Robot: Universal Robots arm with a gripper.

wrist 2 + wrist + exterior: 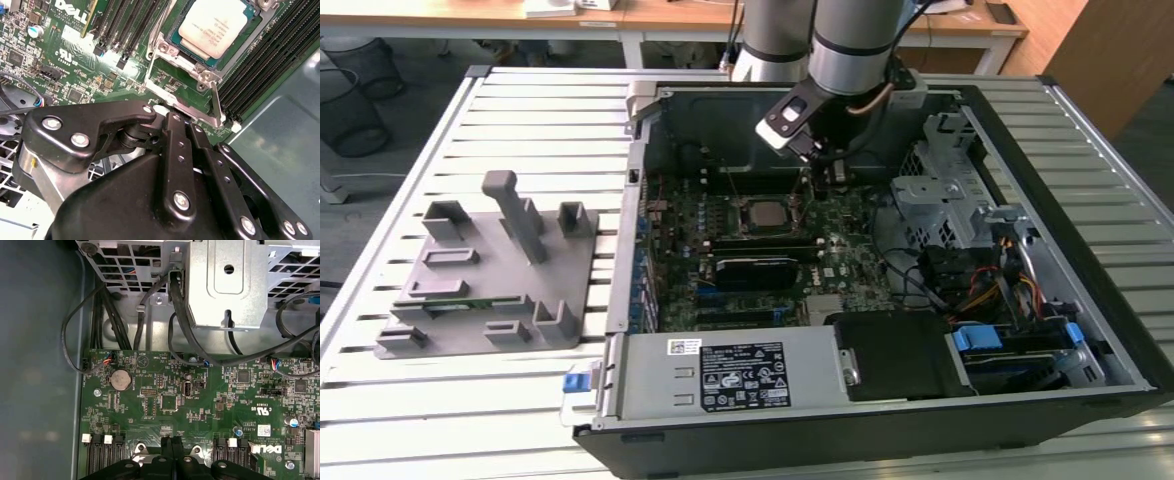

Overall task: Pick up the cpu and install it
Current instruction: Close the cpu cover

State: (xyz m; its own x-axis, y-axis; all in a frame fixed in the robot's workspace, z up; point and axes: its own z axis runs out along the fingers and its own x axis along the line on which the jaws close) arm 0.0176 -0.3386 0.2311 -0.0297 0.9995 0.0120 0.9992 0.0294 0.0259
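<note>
Silvery on top, the cpu [220, 27] is seated in the socket on the board [165, 405], inside the open case [854, 440]. Whether the frame over it is latched cannot be told. The hand [175, 120] is closed narrow with nothing seen between its fingers. Its tips are set against the socket's metal lever [216, 102], just beside the cpu, a pose judged to suit working the latch rather than gripping. Also held in the case are a power supply [720, 375] at the near side and a drive cage [934, 190] with cables toward the exterior view's right. A grey fixture [494, 270] is kept on the bench [480, 400], well apart, toward the exterior view's left.
</note>
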